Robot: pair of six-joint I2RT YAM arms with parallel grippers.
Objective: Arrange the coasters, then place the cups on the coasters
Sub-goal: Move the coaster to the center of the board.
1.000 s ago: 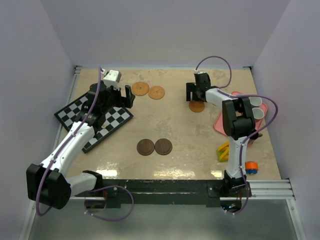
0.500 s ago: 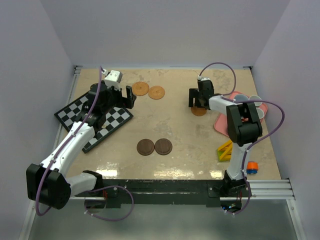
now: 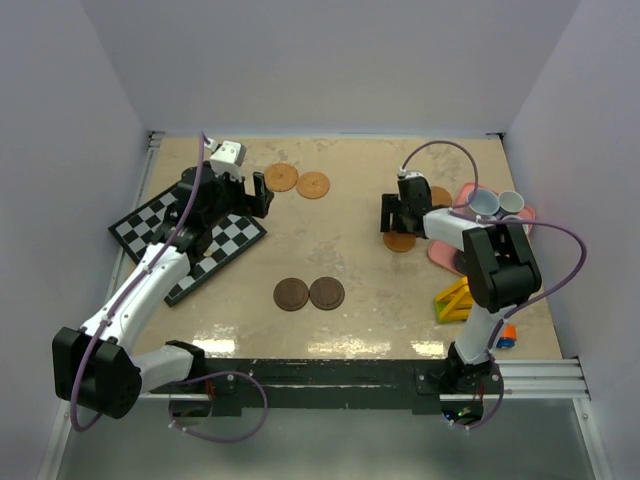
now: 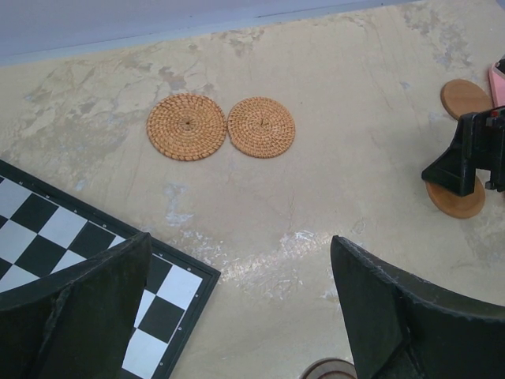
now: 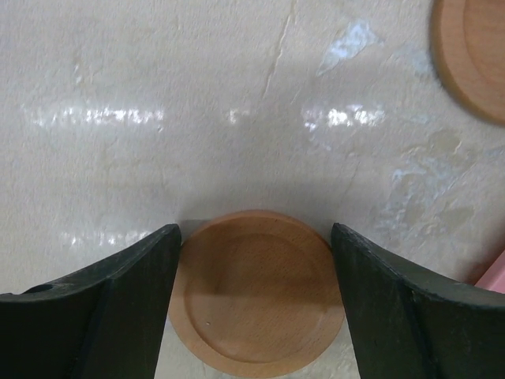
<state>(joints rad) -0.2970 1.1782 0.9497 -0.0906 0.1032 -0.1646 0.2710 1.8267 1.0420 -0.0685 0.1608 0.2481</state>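
My right gripper (image 3: pixel 400 228) (image 5: pixel 254 260) is low on the table, open, its fingers standing either side of a smooth tan coaster (image 5: pixel 256 296) (image 3: pixel 400 242). A second smooth tan coaster (image 3: pixel 440 195) (image 5: pixel 473 55) lies just beyond it. Two woven tan coasters (image 3: pixel 281 177) (image 3: pixel 313 185) lie side by side at the back. Two dark brown coasters (image 3: pixel 291 294) (image 3: pixel 326 293) sit near the front middle. Three pale cups (image 3: pixel 483 203) (image 3: pixel 510 203) stand on the pink tray (image 3: pixel 445 255). My left gripper (image 3: pixel 255 195) (image 4: pixel 241 253) hovers open and empty by the chessboard.
A black-and-white chessboard (image 3: pixel 190 235) (image 4: pixel 47 237) lies at the left. A yellow and green block (image 3: pixel 455 300) and a small orange and blue cylinder (image 3: pixel 503 335) sit at the front right, beside my right arm. The tray's edge (image 5: pixel 495 272) is close to my right finger.
My right gripper has come toward the front, and the smooth coaster between its fingers has slid with it. Its jaws have narrowed a little. The left arm has not moved.
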